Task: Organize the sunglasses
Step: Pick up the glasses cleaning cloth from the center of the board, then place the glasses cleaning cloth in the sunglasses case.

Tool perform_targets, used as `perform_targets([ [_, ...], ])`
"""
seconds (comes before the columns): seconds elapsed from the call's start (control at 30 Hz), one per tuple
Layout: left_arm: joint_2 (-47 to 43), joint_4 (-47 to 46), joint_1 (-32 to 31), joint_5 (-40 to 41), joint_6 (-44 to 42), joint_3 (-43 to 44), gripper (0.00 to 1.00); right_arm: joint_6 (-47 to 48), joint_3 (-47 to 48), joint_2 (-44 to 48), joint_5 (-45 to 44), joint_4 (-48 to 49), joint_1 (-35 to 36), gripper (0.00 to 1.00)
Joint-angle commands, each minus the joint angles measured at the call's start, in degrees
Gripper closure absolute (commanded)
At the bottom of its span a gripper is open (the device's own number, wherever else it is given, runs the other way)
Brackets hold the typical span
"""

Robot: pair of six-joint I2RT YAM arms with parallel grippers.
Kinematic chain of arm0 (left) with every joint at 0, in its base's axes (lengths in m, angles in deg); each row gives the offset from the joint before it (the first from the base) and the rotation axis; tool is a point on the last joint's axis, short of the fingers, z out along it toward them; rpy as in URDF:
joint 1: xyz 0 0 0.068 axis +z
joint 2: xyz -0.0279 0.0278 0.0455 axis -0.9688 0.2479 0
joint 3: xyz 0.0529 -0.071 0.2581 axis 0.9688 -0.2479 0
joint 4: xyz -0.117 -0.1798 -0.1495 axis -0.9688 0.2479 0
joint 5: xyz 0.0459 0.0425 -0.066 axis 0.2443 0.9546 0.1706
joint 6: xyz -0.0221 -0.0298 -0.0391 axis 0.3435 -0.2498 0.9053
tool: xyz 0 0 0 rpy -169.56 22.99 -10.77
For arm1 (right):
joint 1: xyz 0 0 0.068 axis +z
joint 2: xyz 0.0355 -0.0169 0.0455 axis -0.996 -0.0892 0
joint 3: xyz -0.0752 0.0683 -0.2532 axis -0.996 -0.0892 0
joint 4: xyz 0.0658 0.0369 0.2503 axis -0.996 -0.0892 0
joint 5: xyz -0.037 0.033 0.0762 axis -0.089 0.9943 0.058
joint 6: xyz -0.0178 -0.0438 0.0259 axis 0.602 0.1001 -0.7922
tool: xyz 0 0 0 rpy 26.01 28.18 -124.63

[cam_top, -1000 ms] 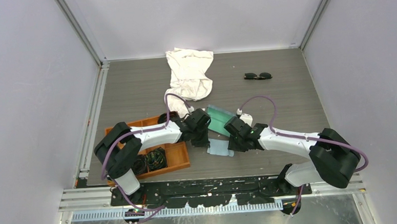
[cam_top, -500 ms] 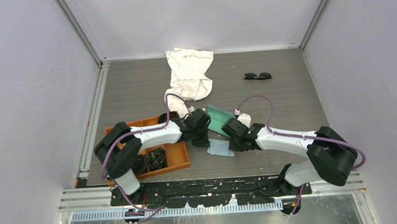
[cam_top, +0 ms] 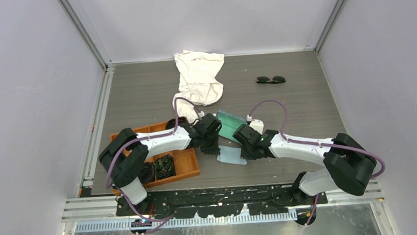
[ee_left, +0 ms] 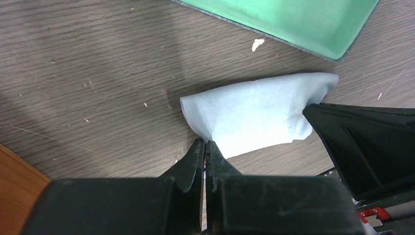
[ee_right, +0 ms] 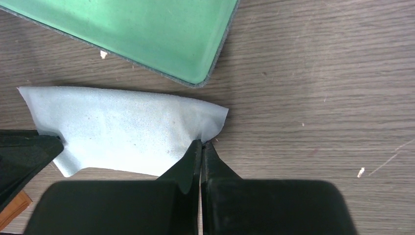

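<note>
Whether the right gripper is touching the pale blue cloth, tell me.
Touching. The right wrist view shows the right gripper shut on a corner of the pale blue cloth.

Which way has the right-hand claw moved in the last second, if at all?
It hasn't moved. In the top view the right gripper has stayed in place, alongside the green-lined case, and closed on a corner of the pale blue cloth.

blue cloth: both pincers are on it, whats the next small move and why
Probably lift the blue cloth a little, both arms together. The left pincer is shut on one end and the right pincer on the opposite corner, while it lies on the table beside the open case. Raising evenly should keep it spread.
</note>
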Motion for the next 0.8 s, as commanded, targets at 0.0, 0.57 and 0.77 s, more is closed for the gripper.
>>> perform_targets([
  [0.0, -3.17, 1.68, -0.28, 0.87, -1.9, 3.44, 1.0, -1.28, -0.03, 3.0, -2.11, -2.92, 0.62, 1.0],
  [0.57, -0.18, 4.83, 6.09, -1.81, -9.27, 12.08, 1.0, -0.25, 7.95, 2.09, -12.73, -1.7, 0.53, 1.0],
  [0.77, 2.97, 5.1, 9.73, -4.98, -11.11, 15.24, 1.0, 1.48, 11.9, -2.66, -14.94, -0.95, -0.01, 1.0],
])
